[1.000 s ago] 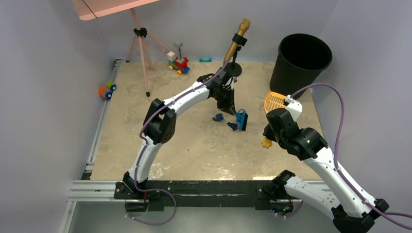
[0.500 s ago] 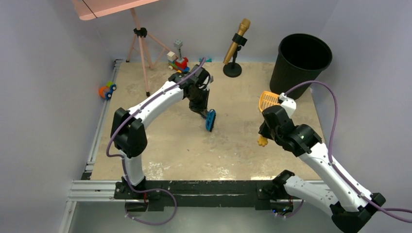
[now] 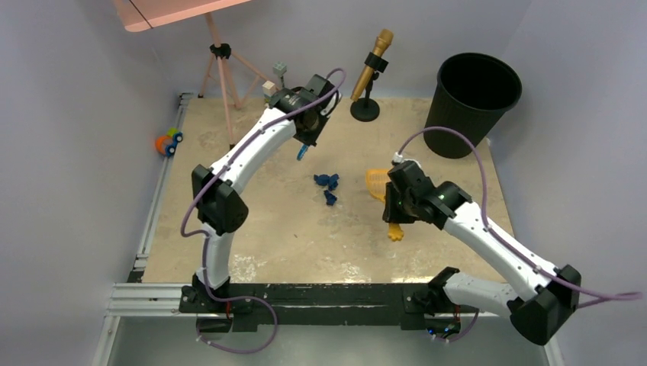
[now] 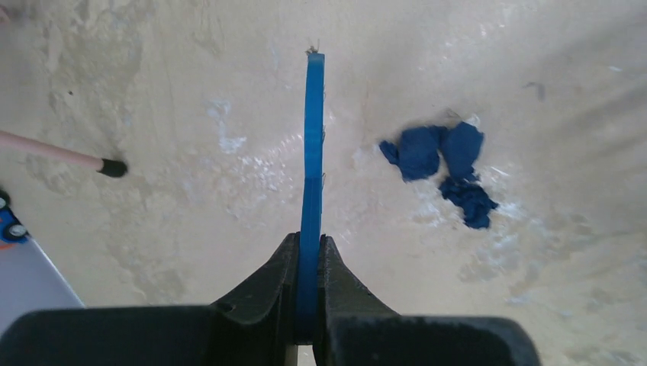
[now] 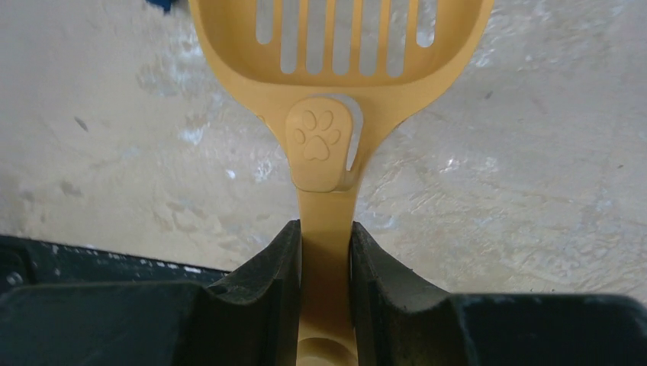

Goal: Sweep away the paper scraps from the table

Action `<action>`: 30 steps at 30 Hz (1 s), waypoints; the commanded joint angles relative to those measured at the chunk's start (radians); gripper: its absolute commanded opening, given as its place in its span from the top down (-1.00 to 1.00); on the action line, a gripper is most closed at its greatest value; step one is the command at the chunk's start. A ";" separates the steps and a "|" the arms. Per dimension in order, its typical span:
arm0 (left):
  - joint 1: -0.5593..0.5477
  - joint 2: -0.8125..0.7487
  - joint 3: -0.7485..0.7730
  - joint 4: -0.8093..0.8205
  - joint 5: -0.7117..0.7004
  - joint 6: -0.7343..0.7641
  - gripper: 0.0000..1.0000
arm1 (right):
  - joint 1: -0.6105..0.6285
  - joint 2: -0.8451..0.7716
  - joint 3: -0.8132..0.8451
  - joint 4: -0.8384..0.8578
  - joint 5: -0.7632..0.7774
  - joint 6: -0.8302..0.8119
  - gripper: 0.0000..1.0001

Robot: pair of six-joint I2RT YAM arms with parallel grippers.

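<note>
Three navy blue paper scraps (image 3: 328, 186) lie bunched in the middle of the beige table (image 3: 305, 244); they also show in the left wrist view (image 4: 442, 164). My left gripper (image 3: 305, 143) is shut on a thin blue brush (image 4: 311, 152), held edge-on above the table, up and left of the scraps. My right gripper (image 3: 391, 206) is shut on the handle of a yellow slotted scoop (image 5: 336, 61), whose head (image 3: 376, 181) lies just right of the scraps. A blue scrap edge (image 5: 162, 4) shows at the top left of the right wrist view.
A black bin (image 3: 473, 103) stands at the back right. A gold microphone on a stand (image 3: 370, 72) is at the back middle. A pink tripod (image 3: 221, 76), a toy block train (image 3: 275, 80) and an orange-and-blue toy car (image 3: 168, 141) are at the back left.
My left gripper has swung left and back with the brush, away from the scraps. My right gripper has moved left with the scoop, bringing its head close beside the scraps.
</note>
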 commanded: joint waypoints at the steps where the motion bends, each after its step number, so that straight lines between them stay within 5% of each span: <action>1: 0.005 0.150 0.110 -0.029 -0.085 0.199 1.00 | 0.062 0.088 -0.010 -0.035 -0.179 -0.120 1.00; 12: 0.004 0.300 0.173 0.007 -0.055 0.353 1.00 | 0.222 0.302 0.046 -0.113 -0.236 -0.211 1.00; 30: -0.044 0.328 0.193 -0.245 0.477 0.405 1.00 | 0.220 0.678 0.292 -0.071 -0.241 -0.332 0.99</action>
